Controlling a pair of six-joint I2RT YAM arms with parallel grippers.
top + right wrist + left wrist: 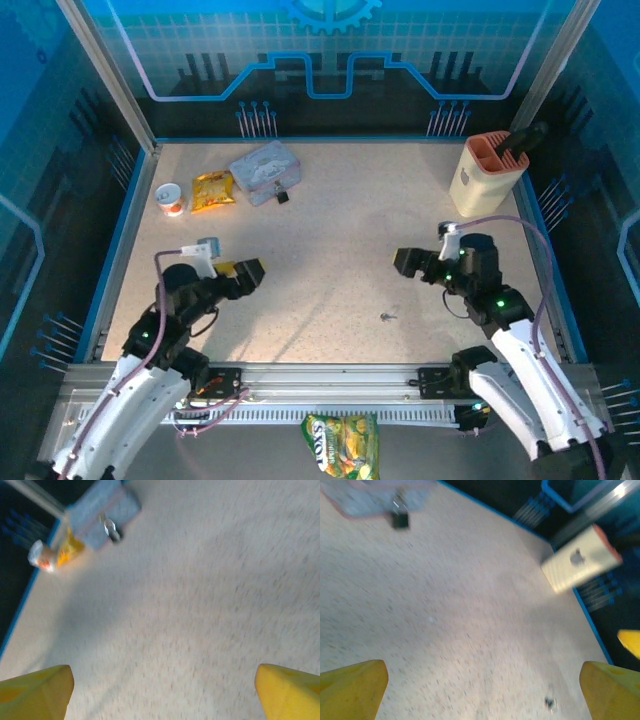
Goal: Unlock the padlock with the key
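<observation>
The tiny dark padlock (281, 196) lies on the table at the front corner of the grey-blue tin (265, 170), far back left. It is blurred in the left wrist view (399, 517) and in the right wrist view (112, 530). The key (388, 315) is a dark speck on the table near the middle front, seen low right in the left wrist view (550, 702). My left gripper (250, 270) hovers open at front left, yellow fingertips (352, 687) wide apart. My right gripper (405, 262) hovers open at the right, above and behind the key, with nothing between its fingertips (290, 692).
A yellow snack packet (212, 190) and a small white cup (170, 198) lie left of the tin. A cream utensil holder (490, 172) stands at the back right. Another snack bag (342, 445) lies below the table's near edge. Blue-rimmed walls enclose the table.
</observation>
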